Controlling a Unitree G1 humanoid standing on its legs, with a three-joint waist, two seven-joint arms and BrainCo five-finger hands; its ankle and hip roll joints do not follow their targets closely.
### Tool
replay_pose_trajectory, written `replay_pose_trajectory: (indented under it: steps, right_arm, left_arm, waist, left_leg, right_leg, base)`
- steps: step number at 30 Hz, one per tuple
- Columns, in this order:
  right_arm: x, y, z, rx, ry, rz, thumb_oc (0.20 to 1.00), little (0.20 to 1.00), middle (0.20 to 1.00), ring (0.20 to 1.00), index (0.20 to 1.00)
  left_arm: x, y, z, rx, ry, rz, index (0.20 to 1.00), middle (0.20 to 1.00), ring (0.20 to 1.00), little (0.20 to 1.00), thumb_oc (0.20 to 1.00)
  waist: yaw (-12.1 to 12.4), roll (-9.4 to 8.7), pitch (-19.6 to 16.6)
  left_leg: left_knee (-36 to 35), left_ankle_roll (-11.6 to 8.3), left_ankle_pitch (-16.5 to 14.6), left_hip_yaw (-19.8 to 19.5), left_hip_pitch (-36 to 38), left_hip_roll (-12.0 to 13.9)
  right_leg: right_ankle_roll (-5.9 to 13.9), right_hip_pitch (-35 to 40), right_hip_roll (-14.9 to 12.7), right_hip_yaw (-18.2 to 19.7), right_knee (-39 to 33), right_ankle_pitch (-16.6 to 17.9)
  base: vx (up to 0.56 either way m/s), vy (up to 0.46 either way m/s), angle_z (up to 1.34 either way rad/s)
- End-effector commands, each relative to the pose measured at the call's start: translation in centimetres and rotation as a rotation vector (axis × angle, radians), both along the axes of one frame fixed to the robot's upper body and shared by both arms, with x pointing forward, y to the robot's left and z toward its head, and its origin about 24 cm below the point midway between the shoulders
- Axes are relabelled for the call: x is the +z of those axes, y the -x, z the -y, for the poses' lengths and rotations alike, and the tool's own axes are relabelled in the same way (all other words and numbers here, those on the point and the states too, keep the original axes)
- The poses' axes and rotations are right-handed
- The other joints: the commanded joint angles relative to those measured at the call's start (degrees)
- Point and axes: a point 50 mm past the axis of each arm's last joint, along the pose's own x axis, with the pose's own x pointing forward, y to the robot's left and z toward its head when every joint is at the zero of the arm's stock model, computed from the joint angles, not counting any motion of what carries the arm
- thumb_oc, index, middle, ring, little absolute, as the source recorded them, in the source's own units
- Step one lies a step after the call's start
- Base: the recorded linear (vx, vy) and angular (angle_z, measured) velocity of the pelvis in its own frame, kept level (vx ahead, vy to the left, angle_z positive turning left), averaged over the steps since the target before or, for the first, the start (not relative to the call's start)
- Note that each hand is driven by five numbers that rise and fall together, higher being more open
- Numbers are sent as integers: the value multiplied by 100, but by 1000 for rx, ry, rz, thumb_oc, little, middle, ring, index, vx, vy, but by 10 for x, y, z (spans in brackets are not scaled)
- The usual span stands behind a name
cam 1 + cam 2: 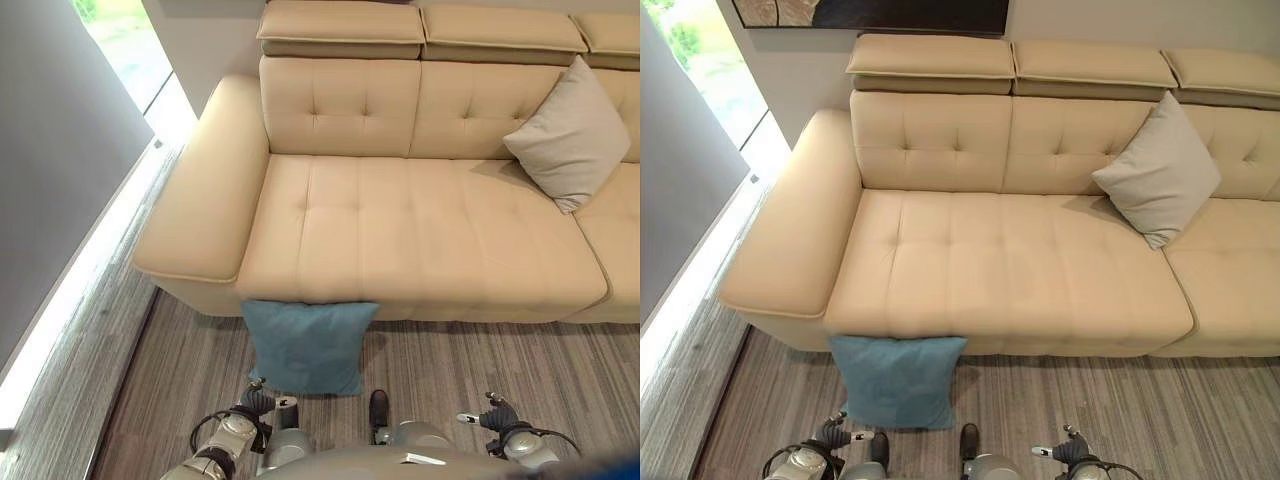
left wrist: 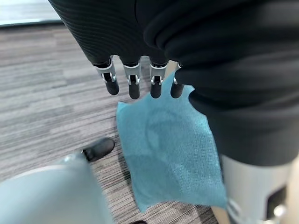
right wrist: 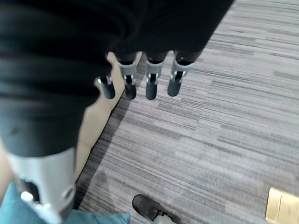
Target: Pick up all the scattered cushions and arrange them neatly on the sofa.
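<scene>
The left hand hangs with fingers straight and relaxed, holding nothing, above the blue cushion. The right hand is likewise loose and empty over the striped grey carpet. Two cushions are visible: the blue one stands on the carpet, leaning against the front of the beige sofa; one grey cushion rests on the sofa's seat against its backrest.
</scene>
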Motion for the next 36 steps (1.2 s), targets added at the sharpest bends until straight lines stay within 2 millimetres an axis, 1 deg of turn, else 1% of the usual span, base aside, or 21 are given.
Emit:
replay_pose_trajectory:
  steps: [1, 4, 6, 7, 8, 9, 10, 11, 12, 13, 14, 16, 18, 22, 24, 27, 28, 29, 31, 33, 36]
  right_arm:
    - [5, -16, -2, -13, -17, 57, 1000, 1000, 1000, 1000, 1000]
    - [6, -21, -6, -15, -27, 74, 1000, 1000, 1000, 1000, 1000]
    - [7, -25, -9, -2, -29, 81, 1000, 1000, 1000, 1000, 1000]
    - [7, -27, -11, 7, -32, 85, 1000, 1000, 1000, 1000, 1000]
    - [7, -27, -11, 7, -32, 85, 1000, 1000, 1000, 1000, 1000]
    - [7, -29, -11, 14, -28, 90, 1000, 1000, 1000, 1000, 1000]
    - [7, -29, -11, 14, -28, 90, 1000, 1000, 1000, 1000, 1000]
    - [7, -27, -11, 17, -30, 85, 1000, 1000, 1000, 1000, 1000]
    - [7, -27, -11, 17, -30, 85, 1000, 1000, 1000, 1000, 1000]
    - [5, -20, -7, 9, -19, 65, 1000, 1000, 1000, 1000, 1000]
    - [5, -19, -7, 13, -18, 60, 1000, 1000, 1000, 1000, 1000]
    - [5, -19, -6, 11, -15, 63, 1000, 1000, 1000, 1000, 1000]
    - [5, -18, -4, 5, -8, 65, 1000, 1000, 1000, 1000, 1000]
    - [5, -14, -1, -5, 0, 64, 1000, 1000, 1000, 1000, 1000]
    - [6, -14, 0, -11, -4, 68, 1000, 1000, 1000, 1000, 1000]
    - [7, -17, 2, -20, -6, 85, 1000, 1000, 1000, 1000, 1000]
    - [9, -19, 3, -25, -5, 93, 1000, 1000, 1000, 1000, 1000]
    - [9, -20, 5, -28, -2, 96, 1000, 1000, 1000, 1000, 1000]
    - [10, -22, 5, -25, 0, 104, 1000, 1000, 1000, 1000, 1000]
    - [10, -21, 7, -22, 4, 102, 1000, 1000, 1000, 1000, 1000]
    - [10, -18, 8, -27, 7, 88, 1000, 1000, 1000, 1000, 1000]
  left_arm:
    - [5, -4, -15, -16, -49, 24, 1000, 1000, 1000, 1000, 1000]
    - [7, -5, -21, 0, -62, 27, 1000, 1000, 1000, 1000, 1000]
    - [8, -5, -25, 8, -75, 30, 1000, 1000, 1000, 1000, 1000]
    - [9, -6, -30, 11, -86, 32, 1000, 1000, 1000, 1000, 1000]
    - [9, -6, -30, 11, -86, 32, 1000, 1000, 1000, 1000, 1000]
    - [11, -8, -32, 10, -91, 36, 1000, 1000, 1000, 1000, 1000]
    - [11, -8, -32, 10, -91, 36, 1000, 1000, 1000, 1000, 1000]
    - [10, -7, -32, 6, -90, 33, 1000, 1000, 1000, 1000, 1000]
    - [10, -7, -32, 6, -90, 33, 1000, 1000, 1000, 1000, 1000]
    - [9, -5, -31, -3, -83, 23, 1000, 1000, 1000, 1000, 1000]
    - [8, -2, -30, -6, -81, 14, 1000, 1000, 1000, 1000, 1000]
    - [8, -2, -29, -6, -78, 14, 1000, 1000, 1000, 1000, 1000]
    - [6, -2, -26, -13, -70, 11, 1000, 1000, 1000, 1000, 1000]
    - [4, 2, -22, -17, -58, 2, 1000, 1000, 1000, 1000, 1000]
    - [3, 3, -19, -29, -52, -1, 1000, 1000, 1000, 1000, 1000]
    - [5, -3, -14, -46, -41, 15, 1000, 1000, 1000, 1000, 1000]
    - [5, -5, -12, -40, -32, 25, 1000, 1000, 1000, 1000, 1000]
    - [5, -6, -11, -37, -28, 29, 1000, 1000, 1000, 1000, 1000]
    - [6, -8, -10, -22, -22, 37, 1000, 1000, 1000, 1000, 1000]
    - [5, -6, -9, -20, -24, 31, 1000, 1000, 1000, 1000, 1000]
    - [4, -5, -7, -33, -22, 21, 1000, 1000, 1000, 1000, 1000]
  waist:
    - [11, -189, -80]
    - [35, -208, -79]
    - [65, -187, -55]
    - [87, -163, -40]
    - [90, -163, -39]
    - [104, -123, -17]
    - [103, -123, -16]
    - [27, -114, -20]
    - [27, -114, -20]
    - [21, -118, -48]
    - [37, -124, -57]
    - [53, -139, -45]
    - [11, -121, -44]
    - [14, -95, -86]
    - [-30, -67, -80]
    - [-89, -100, 32]
    - [-60, -139, 76]
    - [-58, -159, 91]
    - [-21, -173, 77]
    - [11, -204, 35]
    - [-32, -125, -54]
  left_leg:
    - [745, 351, -623, 162, -356, -420]
    - [710, 450, -703, 298, -322, -529]
    - [635, 502, -718, 420, -283, -560]
    - [516, 525, -704, 534, -215, -567]
    - [511, 525, -702, 537, -211, -568]
    - [444, 533, -671, 626, -163, -561]
    - [441, 533, -669, 624, -161, -562]
    - [328, 548, -618, 588, -64, -638]
    - [328, 548, -618, 588, -64, -638]
    - [214, 571, -579, 606, 30, -738]
    - [165, 566, -565, 614, 41, -763]
    - [149, 561, -556, 612, 44, -785]
    - [155, 545, -510, 546, 18, -835]
    - [107, 515, -516, 586, 63, -846]
    - [161, 481, -518, 565, 36, -855]
    - [866, 337, -673, 598, -274, -801]
    - [1211, 292, -742, 478, -450, -780]
    - [1349, 266, -746, 439, -548, -720]
    - [1321, 272, -725, 395, -601, -583]
    - [1182, 271, -636, 225, -624, -432]
    - [769, 252, -553, 141, -399, -389]
  right_leg:
    - [608, 10, -430, 590, 878, -771]
    - [733, -106, -513, 691, 900, -605]
    - [808, -215, -554, 670, 969, -530]
    - [839, -297, -575, 552, 1089, -492]
    - [839, -298, -575, 556, 1093, -493]
    - [846, -355, -590, 264, 1230, -492]
    - [846, -355, -590, 263, 1233, -494]
    - [773, -432, -255, 402, 1376, -587]
    - [773, -432, -255, 402, 1376, -587]
    - [604, -330, 96, 360, 1271, -759]
    - [540, -334, 197, 288, 1240, -804]
    - [522, -292, 226, 191, 1159, -819]
    - [456, -258, 338, 357, 1004, -832]
    - [414, -81, 326, 285, 729, -790]
    - [383, -50, 344, 359, 588, -746]
    - [293, 34, 267, 281, 496, -750]
    - [271, 82, 228, 300, 462, -749]
    - [270, 102, 191, 300, 458, -763]
    - [289, 113, 132, 316, 462, -765]
    - [313, 92, 76, 331, 476, -774]
    - [336, 113, 59, 324, 459, -797]
  base:
    - [73, 307, -20]
    - [46, 226, -43]
    - [18, 193, -44]
    - [11, 152, -44]
    - [2, 172, -55]
    - [-7, 77, -62]
    - [30, 159, -44]
    - [37, 83, -16]
    - [75, 135, -1]
    - [38, 56, 4]
    - [39, 55, 2]
    - [-14, -21, 7]
    - [-10, -42, 11]
    - [14, -58, 22]
    - [-8, -47, 18]
    - [-69, -46, 37]
    - [-52, 7, 61]
    - [-39, 38, 44]
    - [24, 83, -8]
    - [69, 122, -7]
    - [84, 154, -6]
